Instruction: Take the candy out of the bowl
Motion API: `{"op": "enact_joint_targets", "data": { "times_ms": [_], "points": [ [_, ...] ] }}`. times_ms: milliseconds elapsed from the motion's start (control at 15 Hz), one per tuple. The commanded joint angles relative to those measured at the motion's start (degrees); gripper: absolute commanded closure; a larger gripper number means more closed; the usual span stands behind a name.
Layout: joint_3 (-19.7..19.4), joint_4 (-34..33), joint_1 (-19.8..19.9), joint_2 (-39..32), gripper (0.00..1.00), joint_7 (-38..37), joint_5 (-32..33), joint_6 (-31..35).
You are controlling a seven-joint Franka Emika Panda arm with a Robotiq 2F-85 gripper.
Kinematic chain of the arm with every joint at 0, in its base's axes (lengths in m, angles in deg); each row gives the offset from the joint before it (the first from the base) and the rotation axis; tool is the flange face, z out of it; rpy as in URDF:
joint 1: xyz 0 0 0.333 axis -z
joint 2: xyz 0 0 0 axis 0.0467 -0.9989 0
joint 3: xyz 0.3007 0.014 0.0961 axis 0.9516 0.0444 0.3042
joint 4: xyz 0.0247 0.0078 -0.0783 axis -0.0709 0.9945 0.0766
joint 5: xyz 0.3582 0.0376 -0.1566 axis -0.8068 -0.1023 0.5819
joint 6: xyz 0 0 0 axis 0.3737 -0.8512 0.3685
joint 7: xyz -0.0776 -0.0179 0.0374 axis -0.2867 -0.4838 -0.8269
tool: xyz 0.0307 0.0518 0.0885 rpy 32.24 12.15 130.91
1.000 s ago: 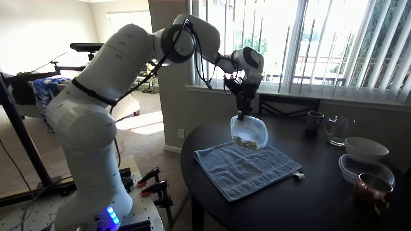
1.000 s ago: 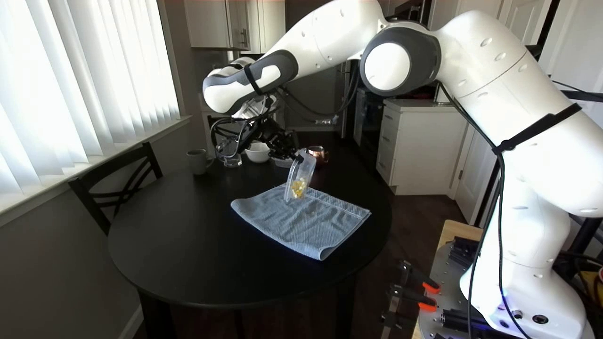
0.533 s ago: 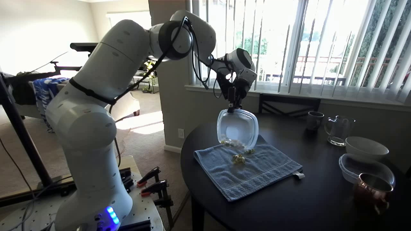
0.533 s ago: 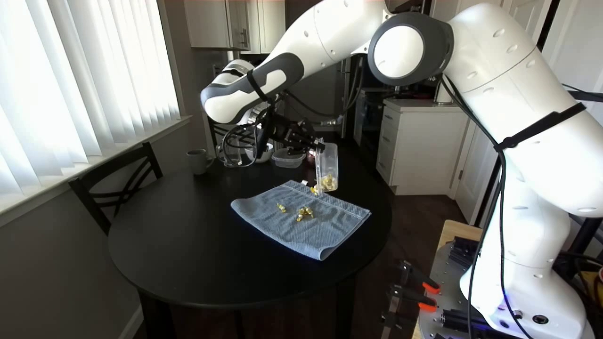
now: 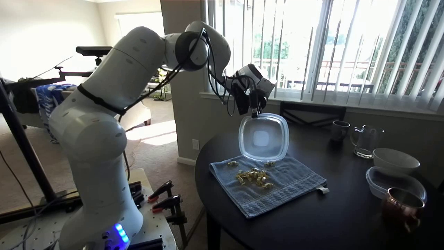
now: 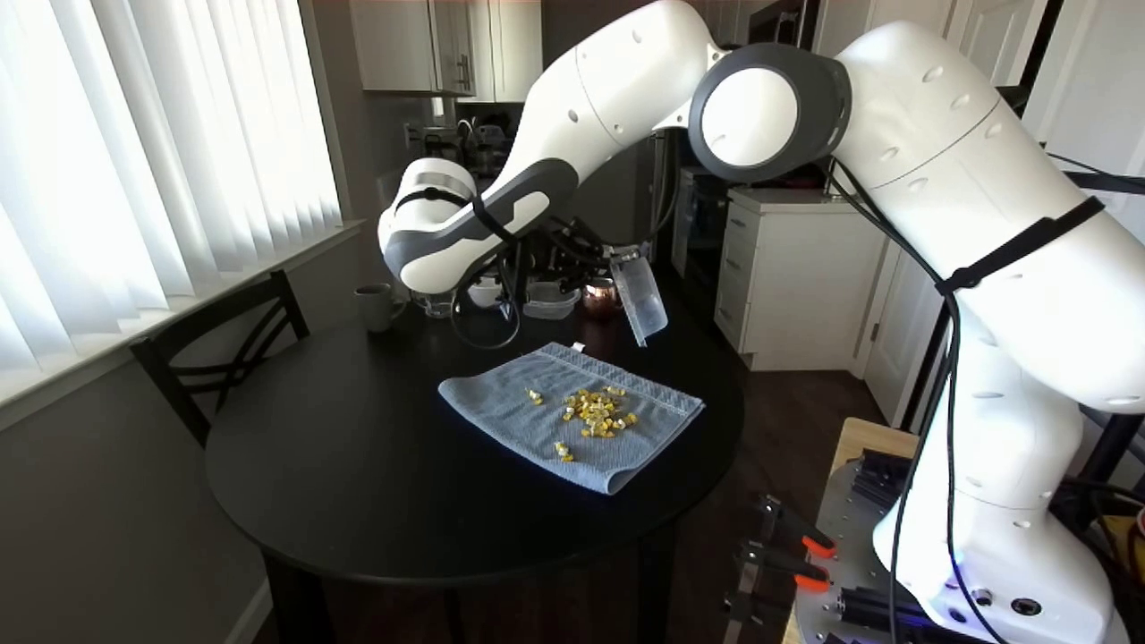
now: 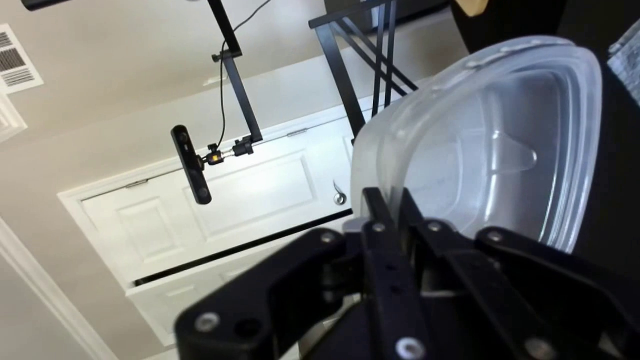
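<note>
The tool has its two fingers pinched close together, with just a thin gap between them, and the edge of the bowl fills that gap. It holds the bowl up in the air by this edge, and the bowl is tipped on its side. The bowl is made of cloudy plastic, and in the wrist view its inside looks pale and shiny. The candy that I can see is all on the blue towel, which lies on the round, dark table. Most of the golden bits sit in one loose pile. In both exterior views a few bits lie apart from the pile, closer to the towel's edge. Well apart from the candy, in an exterior view, stand a gray mug, a glass mug, a white bowl, a clear tub and a copper cup. The white bowl, the clear tub and the copper cup are close together, but I cannot tell if they touch. I cannot see what is inside the gray mug or the copper cup.
</note>
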Motion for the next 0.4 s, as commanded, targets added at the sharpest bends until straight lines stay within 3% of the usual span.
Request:
{"op": "enact_joint_targets", "data": {
  "times_ms": [0,333],
  "points": [
    [1.4,0.9,0.0,0.3,0.97,-1.2,2.2,1.4],
    [2.2,0.7,0.2,0.2,0.97,-4.3,1.6,3.7]
  ]
}}
